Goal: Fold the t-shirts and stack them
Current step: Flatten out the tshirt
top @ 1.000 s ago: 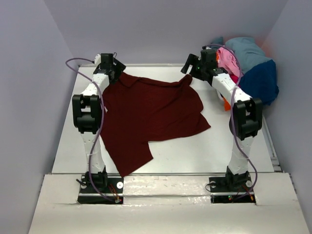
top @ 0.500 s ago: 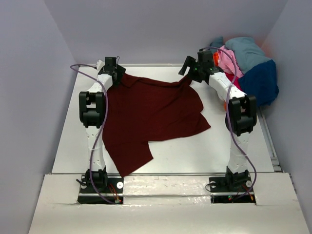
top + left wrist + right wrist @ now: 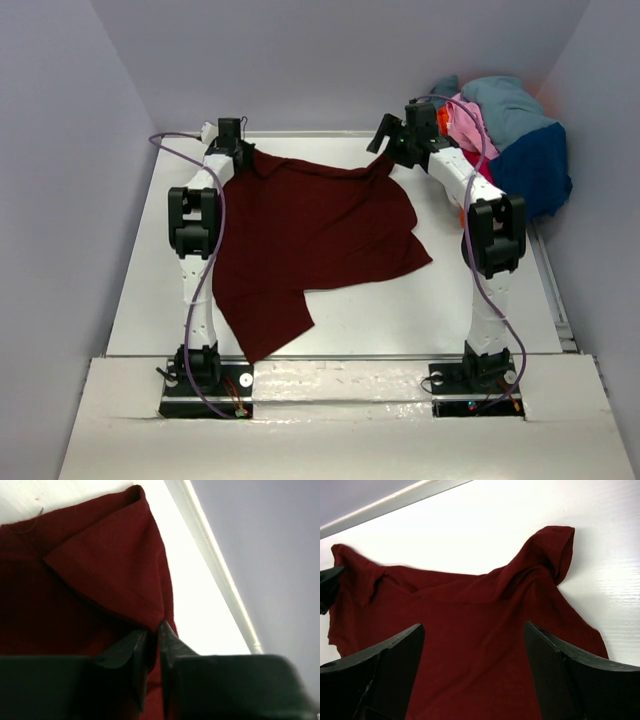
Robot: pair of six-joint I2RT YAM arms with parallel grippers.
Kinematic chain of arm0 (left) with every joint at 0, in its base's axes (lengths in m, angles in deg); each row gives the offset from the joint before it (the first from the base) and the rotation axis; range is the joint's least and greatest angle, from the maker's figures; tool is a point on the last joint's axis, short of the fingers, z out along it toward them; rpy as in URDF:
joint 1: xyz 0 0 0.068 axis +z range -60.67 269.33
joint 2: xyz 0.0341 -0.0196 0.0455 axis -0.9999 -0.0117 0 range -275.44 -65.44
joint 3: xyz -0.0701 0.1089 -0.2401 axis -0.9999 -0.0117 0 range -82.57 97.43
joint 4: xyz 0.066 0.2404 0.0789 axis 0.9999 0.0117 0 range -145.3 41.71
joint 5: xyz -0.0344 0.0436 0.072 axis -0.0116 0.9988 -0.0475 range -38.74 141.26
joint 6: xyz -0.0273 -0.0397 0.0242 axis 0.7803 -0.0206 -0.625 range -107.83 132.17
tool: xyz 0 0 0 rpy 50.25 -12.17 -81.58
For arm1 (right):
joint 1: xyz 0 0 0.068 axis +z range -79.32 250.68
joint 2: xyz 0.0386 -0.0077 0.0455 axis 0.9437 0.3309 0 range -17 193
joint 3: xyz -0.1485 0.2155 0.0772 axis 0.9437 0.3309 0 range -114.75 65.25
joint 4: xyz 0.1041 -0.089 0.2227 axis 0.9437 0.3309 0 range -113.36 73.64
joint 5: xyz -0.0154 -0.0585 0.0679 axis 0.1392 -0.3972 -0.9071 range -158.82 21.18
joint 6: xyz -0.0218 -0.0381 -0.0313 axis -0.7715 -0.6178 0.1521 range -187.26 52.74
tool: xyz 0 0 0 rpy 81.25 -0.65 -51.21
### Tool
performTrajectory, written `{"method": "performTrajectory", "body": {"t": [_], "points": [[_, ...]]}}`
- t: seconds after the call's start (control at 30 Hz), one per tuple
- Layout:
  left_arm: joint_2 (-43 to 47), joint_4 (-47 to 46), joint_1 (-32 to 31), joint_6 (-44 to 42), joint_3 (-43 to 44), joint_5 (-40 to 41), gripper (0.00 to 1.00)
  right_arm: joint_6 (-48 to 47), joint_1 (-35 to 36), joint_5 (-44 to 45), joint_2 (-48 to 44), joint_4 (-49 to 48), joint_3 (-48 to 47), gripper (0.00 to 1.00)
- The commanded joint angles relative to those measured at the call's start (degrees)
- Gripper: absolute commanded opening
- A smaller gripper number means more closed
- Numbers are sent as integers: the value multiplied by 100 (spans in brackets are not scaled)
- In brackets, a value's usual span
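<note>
A dark maroon t-shirt (image 3: pixel 310 230) lies spread, partly rumpled, on the white table (image 3: pixel 400 310). My left gripper (image 3: pixel 236 150) is at the shirt's far left corner. In the left wrist view its jaws (image 3: pixel 152 632) pinch a folded edge of the maroon cloth (image 3: pixel 100 570). My right gripper (image 3: pixel 386 152) hangs open over the far right corner. In the right wrist view its fingers (image 3: pixel 474 625) stand wide apart above the cloth (image 3: pixel 445 595), near an upturned sleeve (image 3: pixel 555 545). More t-shirts are heaped at the back right: pink (image 3: pixel 468 120), teal-blue (image 3: pixel 505 100), navy (image 3: pixel 535 170).
A raised rim (image 3: pixel 220 575) runs along the table's far edge just beyond the left gripper. Grey walls close in the table on three sides. A bit of bright red cloth (image 3: pixel 465 212) shows under the right arm beside the heap.
The left gripper has closed on the shirt's far left corner, after lowering and nudging slightly to the right. The right gripper has stayed open and barely shifted.
</note>
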Motion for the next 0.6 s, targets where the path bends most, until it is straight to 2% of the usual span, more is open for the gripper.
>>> {"method": "performTrajectory", "body": {"t": [0.0, 0.07, 0.33, 0.57], "points": [[29, -435, -34, -47, 197, 47, 14, 287, 13, 158, 145, -224, -147, 84], [91, -549, -34, -91, 101, 21, 6, 532, 13, 272, 363, -138, -347, 80], [337, -830, 19, -372, -75, -14, 6, 1176, 13, 1028, 997, 478, -1130, 77], [372, -857, 19, -372, -163, -93, 6, 1132, 13, 862, 1384, 531, -1377, 72]]}}
